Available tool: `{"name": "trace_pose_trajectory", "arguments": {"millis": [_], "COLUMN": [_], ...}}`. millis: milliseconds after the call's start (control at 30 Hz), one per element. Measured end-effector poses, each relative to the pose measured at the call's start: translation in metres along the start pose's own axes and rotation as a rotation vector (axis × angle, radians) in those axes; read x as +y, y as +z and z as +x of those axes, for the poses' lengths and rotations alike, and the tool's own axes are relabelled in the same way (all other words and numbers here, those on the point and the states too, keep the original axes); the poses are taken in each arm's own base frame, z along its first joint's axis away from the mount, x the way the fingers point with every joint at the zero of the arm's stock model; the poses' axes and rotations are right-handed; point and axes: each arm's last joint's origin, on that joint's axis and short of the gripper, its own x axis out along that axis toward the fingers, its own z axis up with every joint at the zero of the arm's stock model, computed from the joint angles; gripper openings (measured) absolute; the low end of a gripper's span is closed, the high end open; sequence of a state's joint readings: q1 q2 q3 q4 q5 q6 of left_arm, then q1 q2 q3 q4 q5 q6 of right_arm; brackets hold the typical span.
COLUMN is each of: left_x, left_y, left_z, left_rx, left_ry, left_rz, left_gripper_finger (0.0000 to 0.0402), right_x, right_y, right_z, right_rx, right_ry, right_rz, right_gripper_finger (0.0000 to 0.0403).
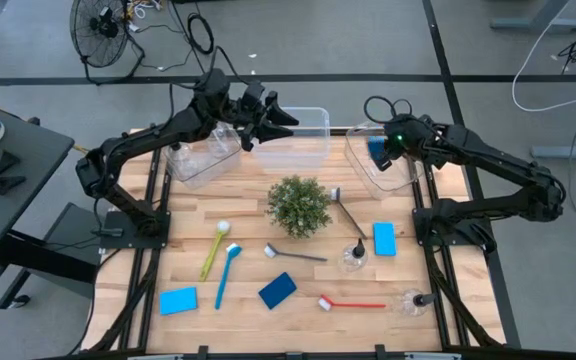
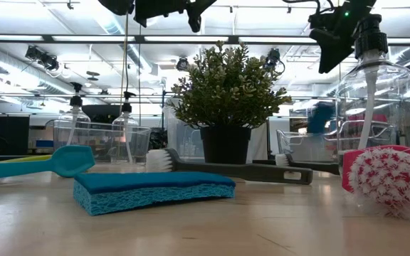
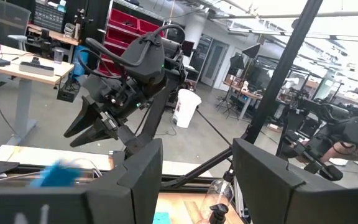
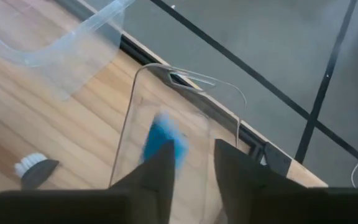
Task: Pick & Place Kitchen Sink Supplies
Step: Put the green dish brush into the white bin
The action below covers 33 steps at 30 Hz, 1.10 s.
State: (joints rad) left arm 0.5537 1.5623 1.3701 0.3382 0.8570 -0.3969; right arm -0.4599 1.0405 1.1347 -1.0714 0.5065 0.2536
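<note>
Right gripper (image 4: 191, 163) above the clear bin (image 1: 400, 178) at the table's (image 1: 248, 225) far right corner, fingers slightly parted and holding nothing; a blue sponge (image 4: 163, 140), blurred, sits free just beyond the fingertips, inside the bin's outline. Left gripper (image 1: 276, 118) raised over the far middle bin (image 1: 293, 140), jaws parted and empty. On the table around the potted plant (image 1: 299, 205): three more blue sponges, yellow, blue, red and dark grey brushes, and two clear bottles.
</note>
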Motion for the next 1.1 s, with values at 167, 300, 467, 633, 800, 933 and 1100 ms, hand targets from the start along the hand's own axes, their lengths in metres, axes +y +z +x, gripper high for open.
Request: {"name": "trace_pose_trajectory", "arguments": {"millis": [167,300,467,633,800,933,1100], "left_x": [0.000,0.000,0.000,-0.001,-0.006,-0.011,-0.019], "left_y": [0.000,0.000,0.000,-0.001,-0.004,-0.010,-0.019], "left_z": [0.000,0.000,0.000,0.000,0.005,0.012,0.020], "left_rx": [0.000,0.000,0.000,0.014,0.042,0.074,0.124], "left_ry": [0.000,0.000,-0.001,-0.034,-0.073,-0.090,-0.109], "left_rz": [0.000,-0.002,-0.004,-0.010,-0.028,-0.053,-0.103], "left_gripper_finger": [0.0197,0.0197,0.0197,0.0197,0.0197,0.0197,0.0197], "right_x": [-0.001,-0.001,0.001,0.003,0.008,0.012,0.019], "right_y": [0.000,0.000,-0.001,-0.005,-0.007,-0.008,-0.008], "right_z": [0.000,0.000,0.000,0.000,-0.002,-0.003,-0.008], "right_rx": [0.001,0.003,0.028,0.087,0.140,0.169,0.163], "right_ry": [-0.003,0.004,0.075,0.172,0.341,0.481,0.596], "right_rz": [0.004,0.004,0.000,-0.014,-0.012,-0.026,-0.066], "right_gripper_finger": [0.0167,0.0196,0.0215,0.0220,0.0217,0.0213,0.0212]}}
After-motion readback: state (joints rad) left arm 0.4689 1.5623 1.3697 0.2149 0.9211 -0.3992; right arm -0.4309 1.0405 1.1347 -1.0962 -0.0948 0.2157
